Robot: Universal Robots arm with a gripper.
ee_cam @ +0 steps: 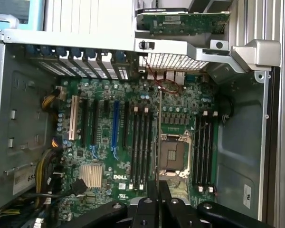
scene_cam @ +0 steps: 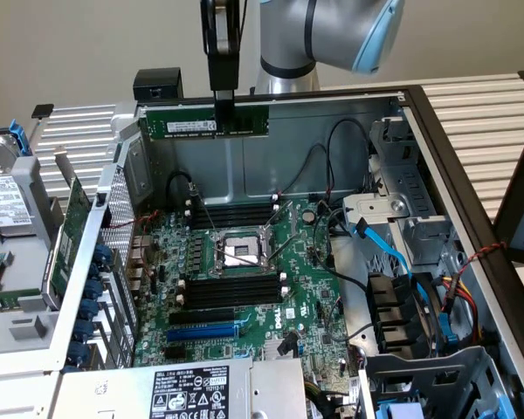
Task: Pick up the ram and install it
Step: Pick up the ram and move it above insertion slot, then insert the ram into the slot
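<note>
Arm: grey with a light-blue joint cap, at the far side of the scene.
Gripper: black, hanging from the arm and pointing straight down.
Fingers: pressed together on the ram, holding it in the air.

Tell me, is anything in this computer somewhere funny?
Yes. The ram hangs in the air over the open case, pinched by the tool, not plugged in. The black memory slots below look empty, and the processor socket sits uncovered.
</note>
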